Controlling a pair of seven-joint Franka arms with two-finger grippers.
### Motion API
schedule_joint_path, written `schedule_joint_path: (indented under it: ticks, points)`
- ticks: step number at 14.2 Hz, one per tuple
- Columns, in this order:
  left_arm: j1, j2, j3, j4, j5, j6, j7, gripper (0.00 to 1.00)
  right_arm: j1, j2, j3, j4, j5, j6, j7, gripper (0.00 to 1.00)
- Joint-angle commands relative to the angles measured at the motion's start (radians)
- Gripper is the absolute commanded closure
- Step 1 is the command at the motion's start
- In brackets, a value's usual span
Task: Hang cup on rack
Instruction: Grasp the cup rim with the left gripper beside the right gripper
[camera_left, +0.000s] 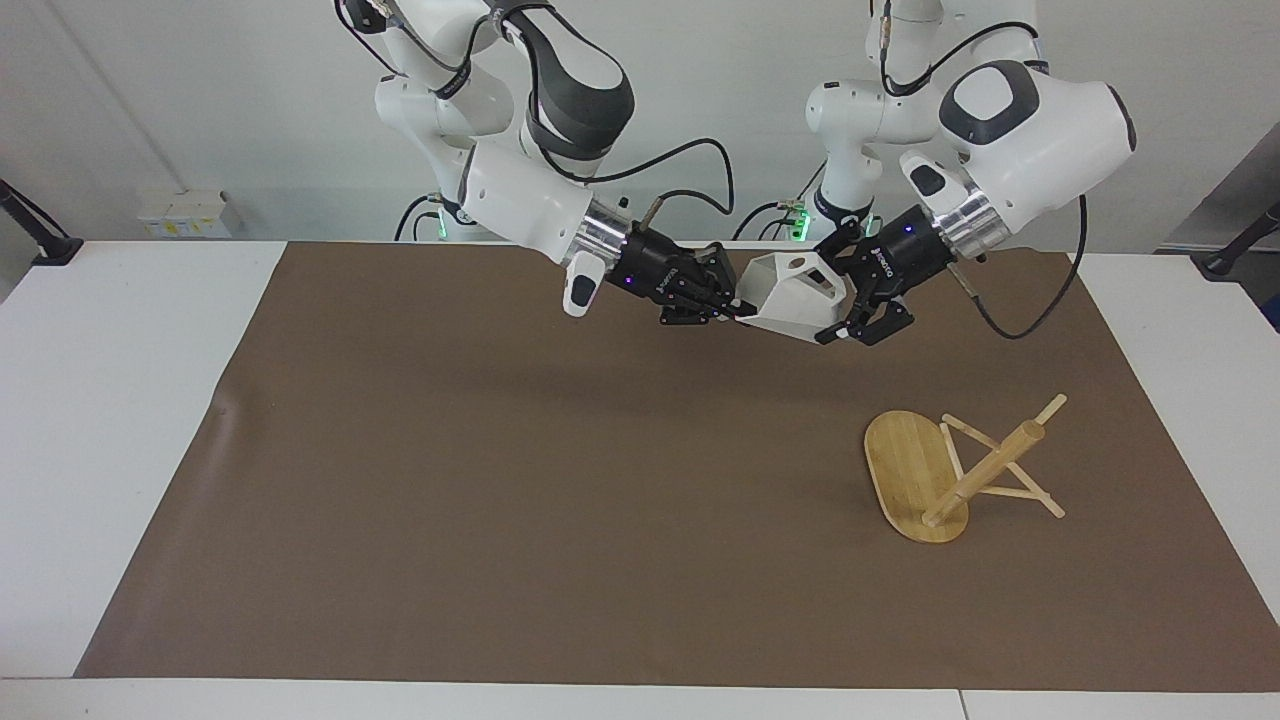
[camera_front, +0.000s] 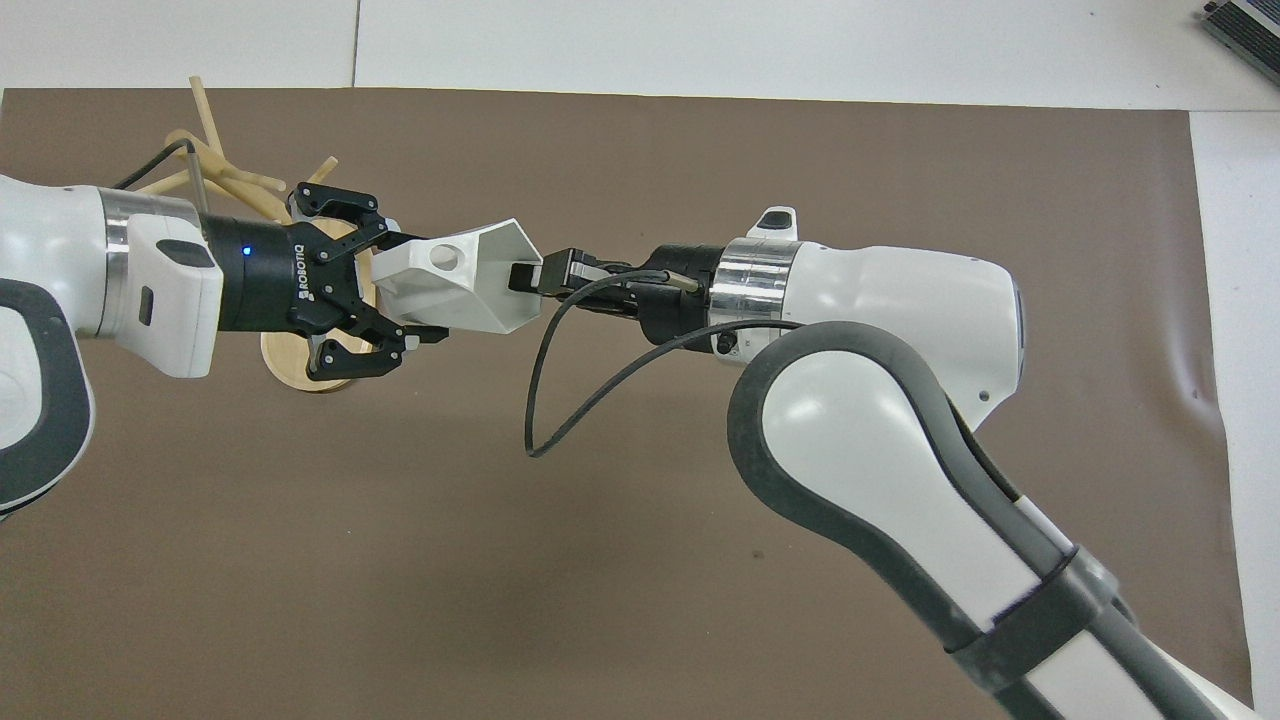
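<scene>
Overhead view gives us the cup (camera_front: 455, 290) up in the air over the brown mat (camera_front: 640, 520), lying on its side between the two sets of jaws: the right gripper (camera_front: 530, 277) has its jaws pinched on the rim at the cup's open mouth, and the left gripper (camera_front: 405, 290) has its jaws drawn in around the narrow bottom end, though we cannot tell whether they press on it. On the desk (camera_left: 130, 400), toward the left arm's end, we see the rack (camera_left: 950, 470) tipped over, base on edge and post slanting, well apart from the cup.
</scene>
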Motion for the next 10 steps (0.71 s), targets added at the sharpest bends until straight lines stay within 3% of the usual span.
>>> schedule_joint_path:
  ticks: [1,2,3,4,10]
  points:
    - [-0.008,-0.016,0.008,-0.007,-0.012,0.012,-0.067,1.00,-0.008,0.013,0.014,0.015,-0.023,0.017,0.038,0.70]
    - [-0.005,-0.016,0.008,-0.008,-0.012,0.013,-0.072,1.00,-0.008,0.013,0.014,0.012,-0.023,0.019,0.042,0.63]
    - [-0.004,-0.016,0.008,-0.008,-0.012,0.013,-0.073,1.00,-0.008,0.013,0.014,0.010,-0.023,0.026,0.041,0.42]
    - [-0.004,-0.016,0.008,-0.008,-0.012,0.013,-0.075,1.00,-0.006,0.013,0.016,0.009,-0.023,0.049,0.038,0.00]
    - [-0.001,-0.016,0.008,-0.010,-0.008,0.019,-0.079,1.00,-0.003,0.016,0.016,0.009,-0.023,0.074,0.041,0.00]
